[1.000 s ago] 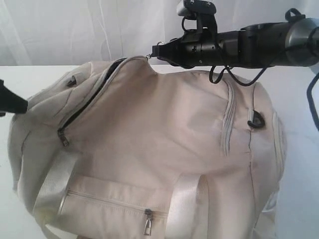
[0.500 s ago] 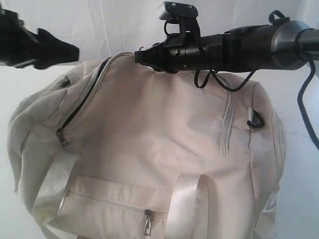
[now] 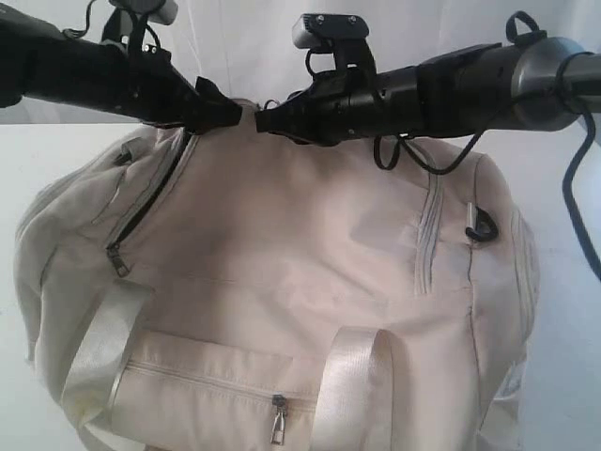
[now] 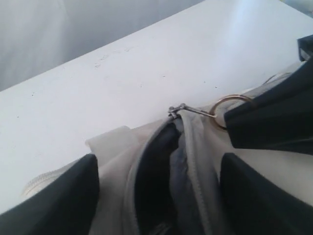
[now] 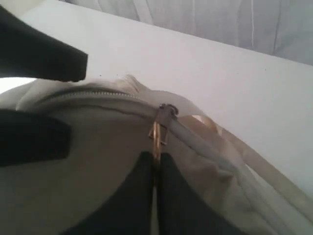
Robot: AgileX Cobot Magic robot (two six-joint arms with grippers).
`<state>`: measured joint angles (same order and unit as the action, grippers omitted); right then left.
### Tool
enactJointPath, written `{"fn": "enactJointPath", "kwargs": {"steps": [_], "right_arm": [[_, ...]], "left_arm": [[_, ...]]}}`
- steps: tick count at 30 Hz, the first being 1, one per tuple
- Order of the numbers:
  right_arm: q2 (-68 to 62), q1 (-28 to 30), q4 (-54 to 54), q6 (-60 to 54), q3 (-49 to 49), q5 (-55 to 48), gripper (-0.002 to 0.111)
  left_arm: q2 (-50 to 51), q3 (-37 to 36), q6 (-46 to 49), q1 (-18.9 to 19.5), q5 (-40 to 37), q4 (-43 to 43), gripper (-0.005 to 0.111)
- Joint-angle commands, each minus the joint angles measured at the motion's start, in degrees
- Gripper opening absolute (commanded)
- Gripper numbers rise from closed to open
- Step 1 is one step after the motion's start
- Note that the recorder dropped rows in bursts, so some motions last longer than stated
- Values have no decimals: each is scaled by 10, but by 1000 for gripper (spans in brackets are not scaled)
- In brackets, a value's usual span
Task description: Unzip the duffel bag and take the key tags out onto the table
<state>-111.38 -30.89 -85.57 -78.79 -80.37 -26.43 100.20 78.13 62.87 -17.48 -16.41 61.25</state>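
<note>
The cream duffel bag (image 3: pixel 310 263) fills the white table (image 3: pixel 563 329). Its top zipper gapes along the left slope, showing dark grey lining (image 4: pixel 156 181). My right gripper (image 3: pixel 263 119) is shut on the metal ring pull (image 5: pixel 156 139) of that zipper's slider (image 5: pixel 166 111), at the bag's top ridge. My left gripper (image 3: pixel 230 113) is open just left of it, its fingers (image 4: pixel 58 196) straddling the open end of the slit, nearly tip to tip with the right one. The ring pull (image 4: pixel 227 110) shows there too. No key tags are in view.
A second slider (image 3: pixel 116 260) hangs at the slit's lower end. Shiny satin straps (image 3: pixel 103 348) cross the front pocket, whose zipper pull (image 3: pixel 279 423) dangles low. A side zipper (image 3: pixel 427 235) and a black clip (image 3: pixel 482 225) sit at right. A white curtain (image 3: pixel 235 47) hangs behind.
My left arm has swung in from the left edge, up and right to the bag's top beside the right gripper. The right gripper, still holding the ring, shifted slightly left.
</note>
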Motion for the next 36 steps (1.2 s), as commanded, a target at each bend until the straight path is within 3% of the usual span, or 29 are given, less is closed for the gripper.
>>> {"fn": "enactJointPath", "kwargs": {"steps": [1, 9, 13, 16, 21, 26, 29, 36], "right_arm": [[6, 1, 31, 21, -2, 16, 0], [6, 18, 75, 39, -2, 58, 0], [6, 46, 102, 82, -2, 58, 0], [6, 86, 128, 120, -2, 23, 0], [11, 118, 210, 196, -2, 17, 0], [76, 160, 373, 337, -2, -19, 0], [120, 182, 507, 468, -2, -103, 0], [190, 184, 713, 630, 16, -208, 0]], "left_arm": [[20, 6, -12, -4, 10, 12, 58], [22, 6, -33, -3, 10, -2, 0], [17, 6, -110, 12, 10, -59, 0], [17, 6, -187, 47, -25, -118, 0], [17, 6, -196, 77, -61, -121, 0], [17, 6, -196, 82, -81, -127, 0], [18, 6, -196, 82, -88, -127, 0], [19, 6, -197, 82, -135, -127, 0]]}}
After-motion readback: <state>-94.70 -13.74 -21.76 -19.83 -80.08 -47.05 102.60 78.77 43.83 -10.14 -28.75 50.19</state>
